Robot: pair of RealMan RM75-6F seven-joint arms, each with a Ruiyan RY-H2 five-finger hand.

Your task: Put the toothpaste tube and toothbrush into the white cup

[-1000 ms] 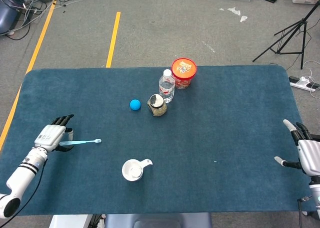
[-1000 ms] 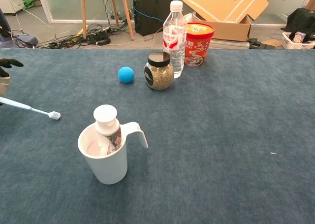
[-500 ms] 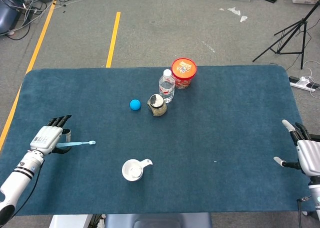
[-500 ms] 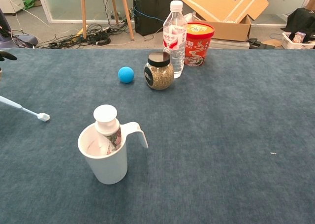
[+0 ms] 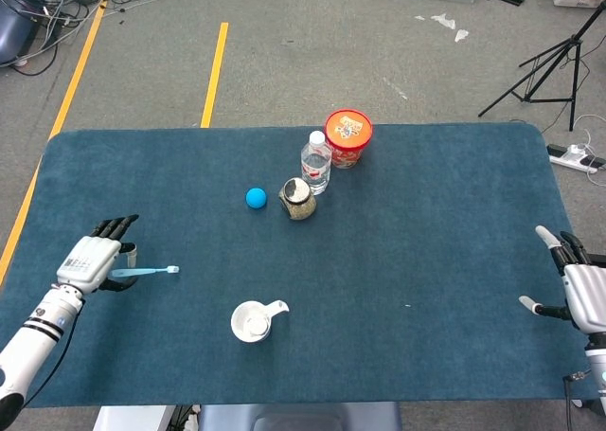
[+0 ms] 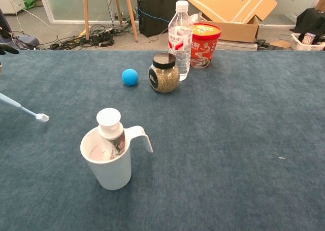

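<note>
Meanwhile the left hand (image 5: 95, 259) has drawn back leftward from a second ago, taking the toothbrush (image 5: 144, 271) further from the white cup (image 5: 252, 320); the last half second shows almost no travel. The toothpaste tube (image 6: 110, 132) already stands in the cup, so only the brush remains. Left fingers are clamped on the brush handle, bristle end pointing right above the surface (image 5: 426, 223). The right hand (image 5: 579, 289) idles at the far right, fingers apart, holding nothing.

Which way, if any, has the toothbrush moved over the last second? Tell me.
Yes. The toothbrush, held by the left hand, has drawn back leftward, away from the white cup.
</note>
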